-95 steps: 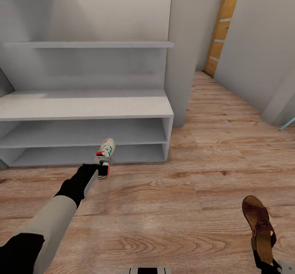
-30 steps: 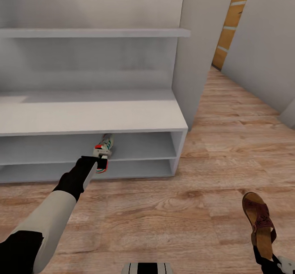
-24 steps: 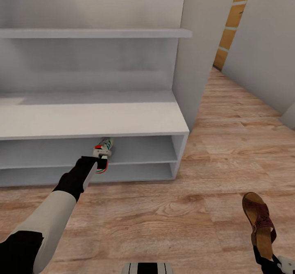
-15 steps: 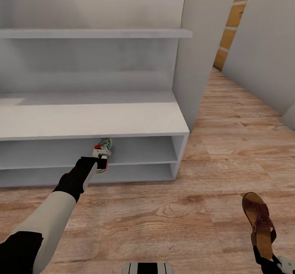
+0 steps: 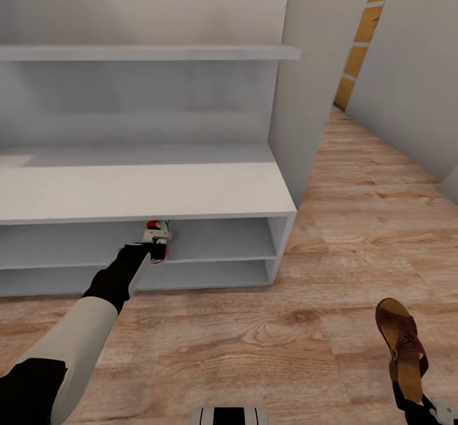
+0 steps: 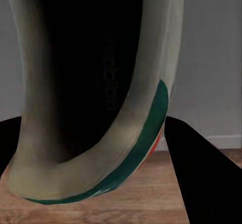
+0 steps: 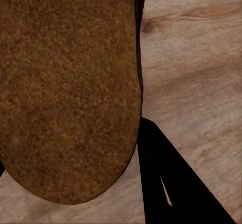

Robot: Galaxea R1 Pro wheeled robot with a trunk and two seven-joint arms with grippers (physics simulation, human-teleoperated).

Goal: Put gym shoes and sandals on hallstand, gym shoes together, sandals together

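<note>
A: What's the rack (image 5: pixel 210 186) like?
B: Pale grey and smooth, all flat boards: a low bench top over two open slots, with one long floating shelf (image 5: pixel 146 53) above. Its right end sits next to a grey wall corner, and the wood-plank floor (image 5: pixel 254 342), grained and knotty, lies open in front and to the right.

A: And the left gripper (image 5: pixel 156 239)?
B: It pinches the gym shoe (image 5: pixel 160 234) by its heel at the mouth of the upper slot, toe tucked under the bench top's front edge. From the left wrist, the shoe (image 6: pixel 96 98) shows a dark inside and a green-edged collar.

A: The right gripper (image 5: pixel 416 406)?
B: At the near right, clamped on the sandal (image 5: pixel 402 345), brown leather with a tan insole, held above the floor.
</note>
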